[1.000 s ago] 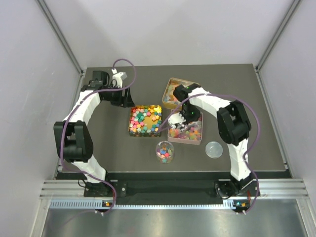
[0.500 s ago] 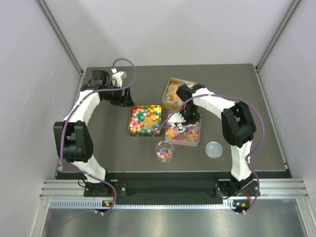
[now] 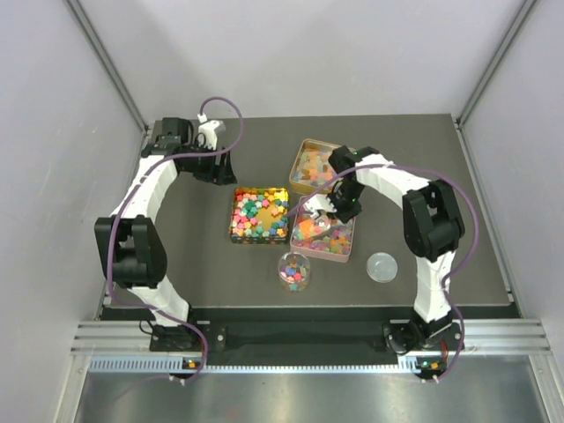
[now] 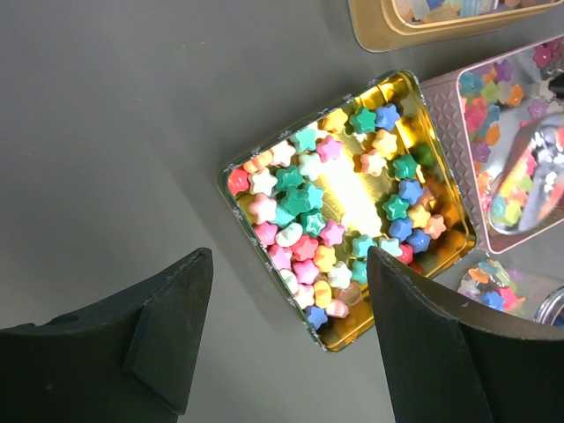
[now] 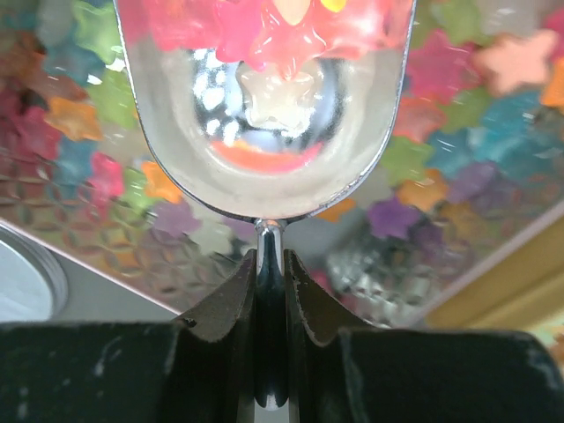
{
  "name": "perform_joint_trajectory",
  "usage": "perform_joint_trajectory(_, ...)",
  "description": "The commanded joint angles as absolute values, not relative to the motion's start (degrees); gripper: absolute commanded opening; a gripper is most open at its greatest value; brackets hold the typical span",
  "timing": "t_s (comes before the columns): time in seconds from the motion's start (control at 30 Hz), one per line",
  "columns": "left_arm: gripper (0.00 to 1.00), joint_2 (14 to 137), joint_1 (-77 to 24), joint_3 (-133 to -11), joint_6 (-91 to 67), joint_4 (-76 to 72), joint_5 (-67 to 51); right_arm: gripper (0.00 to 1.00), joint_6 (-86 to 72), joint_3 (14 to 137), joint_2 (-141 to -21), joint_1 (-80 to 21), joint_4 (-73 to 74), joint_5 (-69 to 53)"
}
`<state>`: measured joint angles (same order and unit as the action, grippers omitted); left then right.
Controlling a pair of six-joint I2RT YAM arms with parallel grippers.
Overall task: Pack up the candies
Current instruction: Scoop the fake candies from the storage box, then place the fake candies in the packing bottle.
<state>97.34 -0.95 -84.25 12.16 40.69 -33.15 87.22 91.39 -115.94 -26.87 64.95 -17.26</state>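
Star-shaped candies fill a gold square tin (image 3: 260, 214), also in the left wrist view (image 4: 348, 207). Translucent candies lie in a pink tin (image 3: 331, 238) and in a gold tin (image 3: 310, 165) behind it. A small glass jar (image 3: 294, 270) holds some candies. My right gripper (image 3: 342, 204) is shut on the handle of a metal scoop (image 3: 317, 220) over the pink tin. In the right wrist view the scoop (image 5: 264, 115) holds a few pink and pale candies, its handle clamped in my gripper (image 5: 270, 261). My left gripper (image 3: 217, 166) is open and empty, behind and left of the gold square tin; it also shows in the left wrist view (image 4: 289, 269).
A round clear lid (image 3: 382, 266) lies right of the jar. Grey walls and metal rails close in the dark mat (image 3: 194, 256) on the left, back and right. The arm bases stand at the near edge.
My right arm has turned a little, keeping the scoop over the pink tin. My left wrist has shifted slightly toward the back.
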Motion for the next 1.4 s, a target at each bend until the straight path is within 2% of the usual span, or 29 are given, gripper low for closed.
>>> perform_joint_trajectory(0.0, 0.75, 98.3, -0.9, -87.2, 13.0, 40.4, -32.0, 0.0, 86.8, 88.2, -109.7, -26.0, 63.2, -23.5)
perform_joint_trajectory(0.13, 0.75, 99.3, -0.9, -89.3, 13.1, 40.7, -30.8, 0.0, 84.9, 86.1, -104.1, -25.7, 62.0, -23.2)
perform_joint_trajectory(0.33, 0.75, 99.7, -0.9, -89.6, 12.0, 39.4, -29.3, 0.0, 85.9, 88.1, -96.5, -26.1, 66.9, -16.4)
perform_joint_trajectory(0.57, 0.75, 99.3, -0.9, -90.8, 11.2, 38.8, -29.2, 0.0, 88.7, 88.4, -90.1, -30.5, 74.3, -5.0)
perform_joint_trajectory(0.73, 0.76, 95.8, -0.9, -90.8, 10.5, 38.8, -29.4, 0.0, 87.6, 87.3, -86.2, -34.9, 76.2, -1.5)
perform_joint_trajectory(0.97, 0.76, 90.0, -0.9, -85.5, 10.6, 38.1, -30.2, 0.0, 81.2, 84.6, -85.3, -42.4, 74.9, -0.4)
perform_joint_trajectory(1.17, 0.76, 85.8, -0.9, -81.5, 8.4, 35.8, -30.5, 0.0, 80.6, 80.6, -84.3, -46.8, 73.3, 6.0)
perform_joint_trajectory(1.37, 0.76, 80.8, -0.9, -77.8, 8.1, 34.8, -30.6, 0.0, 78.0, 82.4, -87.1, -49.6, 73.7, 8.9)
